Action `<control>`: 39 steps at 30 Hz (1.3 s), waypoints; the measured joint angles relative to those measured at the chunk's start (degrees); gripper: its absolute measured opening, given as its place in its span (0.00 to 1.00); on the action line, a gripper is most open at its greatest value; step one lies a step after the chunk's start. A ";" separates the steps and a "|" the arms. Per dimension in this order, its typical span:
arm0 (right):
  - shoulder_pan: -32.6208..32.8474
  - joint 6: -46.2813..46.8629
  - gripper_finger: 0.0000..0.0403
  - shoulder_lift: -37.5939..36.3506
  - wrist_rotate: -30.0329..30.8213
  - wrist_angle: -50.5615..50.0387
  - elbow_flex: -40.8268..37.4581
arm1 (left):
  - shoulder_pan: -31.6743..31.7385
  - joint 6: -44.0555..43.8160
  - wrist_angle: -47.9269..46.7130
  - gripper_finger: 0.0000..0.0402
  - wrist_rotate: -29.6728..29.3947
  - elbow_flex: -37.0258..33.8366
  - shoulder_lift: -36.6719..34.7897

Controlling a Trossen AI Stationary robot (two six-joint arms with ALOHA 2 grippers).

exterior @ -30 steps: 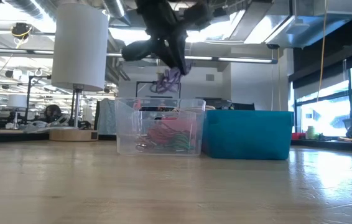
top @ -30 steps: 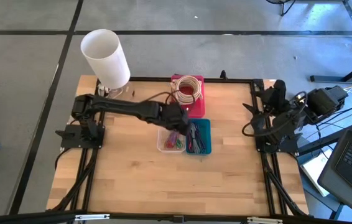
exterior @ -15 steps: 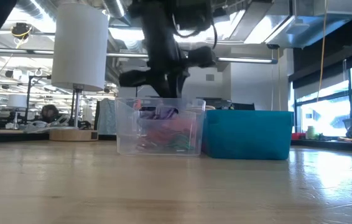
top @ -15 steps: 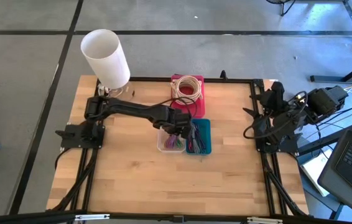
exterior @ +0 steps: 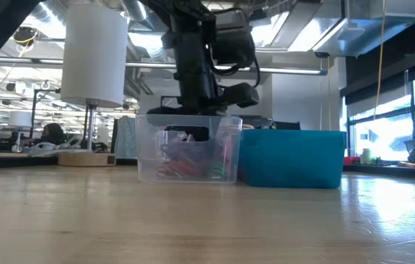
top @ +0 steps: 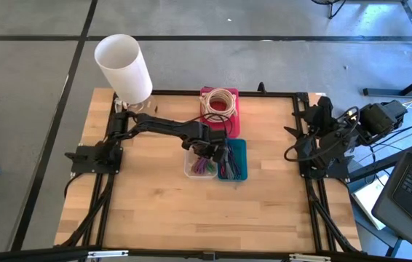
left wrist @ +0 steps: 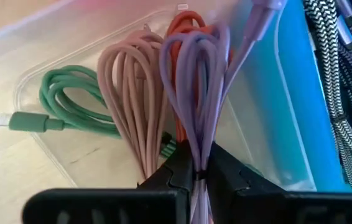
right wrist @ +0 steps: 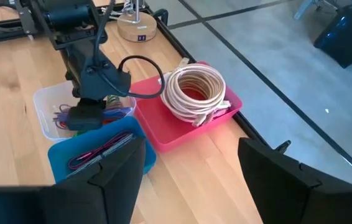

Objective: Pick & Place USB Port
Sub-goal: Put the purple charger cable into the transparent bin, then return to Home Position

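your left end effector (left wrist: 198,177) is clenched on the purple usb cable (left wrist: 196,81), its fingertips down inside the clear bin (top: 191,169) on the counter (top: 155,211), where the coil hangs beside a pink cable (left wrist: 129,93), an orange one and a green cable (left wrist: 70,102). the teal bin (top: 239,149) touches the clear bin's side, with the pink tray (right wrist: 182,134) behind it. your right end effector (right wrist: 185,165) waits released at the counter's right edge
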 joint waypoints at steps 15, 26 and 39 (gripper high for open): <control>0.01 0.13 0.65 0.01 -0.02 0.00 0.00 | 0.28 2.44 -3.68 0.29 1.51 1.29 -0.59; 0.00 -0.24 0.65 0.10 -0.02 0.00 0.00 | 0.02 9.39 -3.64 0.40 -4.03 4.44 -15.17; 0.00 -0.08 0.65 0.12 -1.05 0.00 0.00 | -11.51 31.97 -1.00 0.40 -28.77 4.44 -38.23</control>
